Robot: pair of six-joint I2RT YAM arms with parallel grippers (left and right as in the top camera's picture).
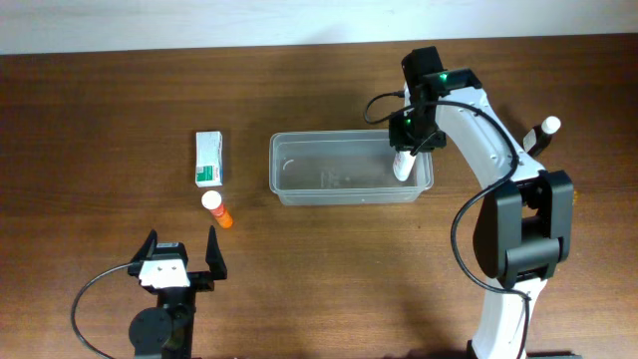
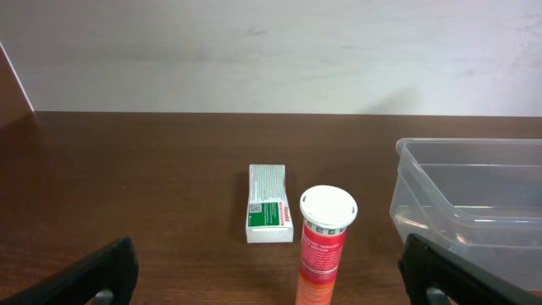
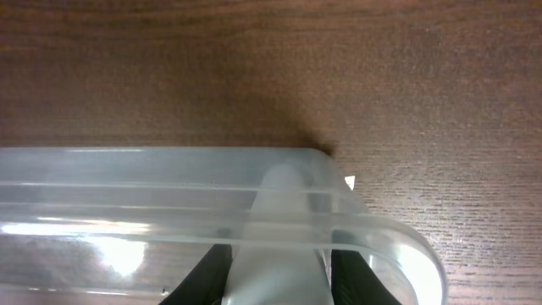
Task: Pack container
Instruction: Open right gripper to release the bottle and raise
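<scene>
Clear plastic container (image 1: pixel 351 168): white bottle (image 1: pixel 403 163) clamped in right gripper (image 1: pixel 405 150) inside its right end; green-white box (image 1: pixel 208 158) and orange tube (image 1: pixel 216 207) outside, left; left gripper (image 1: pixel 180 257) spread, empty.

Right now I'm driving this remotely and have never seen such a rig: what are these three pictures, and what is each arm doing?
You have two robot arms at a wooden table, each ending in a two-finger gripper. The overhead view looks straight down; the other two come from cameras on the wrists.

The right gripper is closed on a white bottle, holding it inside the right end of the clear container. Its wrist view shows that bottle between the dark fingers, seen through the container wall.

The left gripper hangs open and empty near the front edge. Ahead of it lie a green-and-white box and an orange tube with a white cap, both still outside the container. A dark bottle with a white cap stands far right.
</scene>
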